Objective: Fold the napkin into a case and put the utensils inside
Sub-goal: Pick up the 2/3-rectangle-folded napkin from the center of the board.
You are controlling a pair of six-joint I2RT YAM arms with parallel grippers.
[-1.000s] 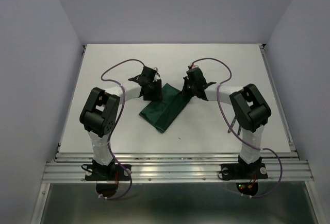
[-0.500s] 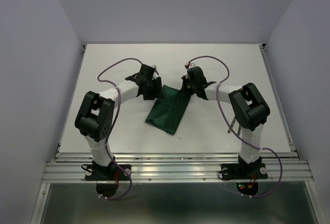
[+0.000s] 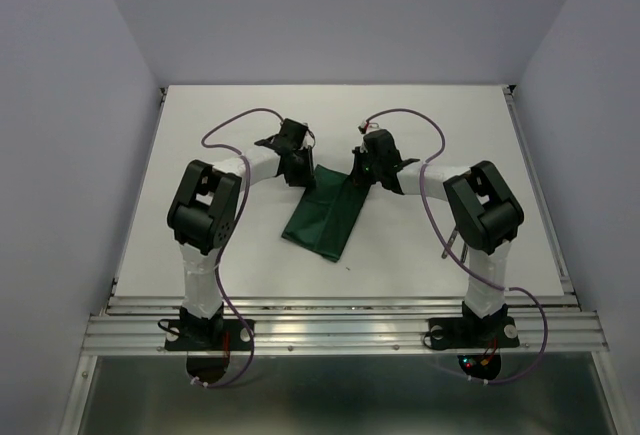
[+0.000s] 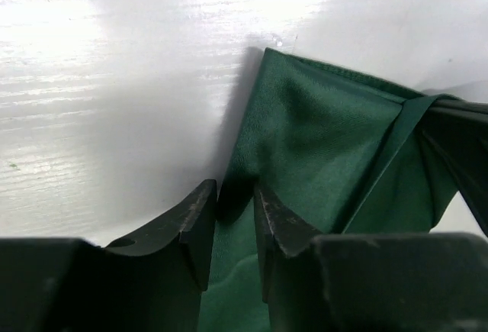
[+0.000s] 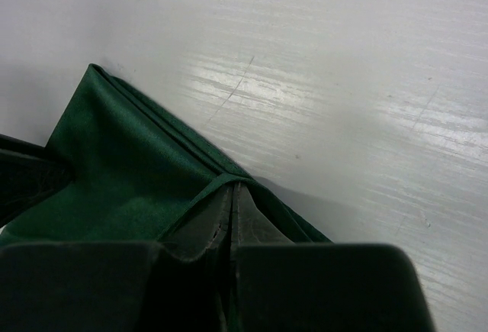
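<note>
Step in hand: folding; case not yet formed. Napkin (image 3: 325,217) lies mid-table as slanted folded strip between both grippers. Right gripper (image 5: 231,221): fingers together, pinching raised fold. Left gripper (image 4: 235,210): fingers narrowly apart astride cloth ridge, grip unclear. Next probably needs firm hold on both sides. Cloth dark green, smooth, limp, slight sheen.

A white table (image 3: 250,125) with a glossy top carries fine scratches (image 5: 238,88). Pale lavender walls (image 3: 60,105) rise from its left, far and right edges. Ribbed aluminium rails (image 3: 340,330) run along its near edge. A tiny dark speck (image 3: 347,268) lies on the table, near that edge.
</note>
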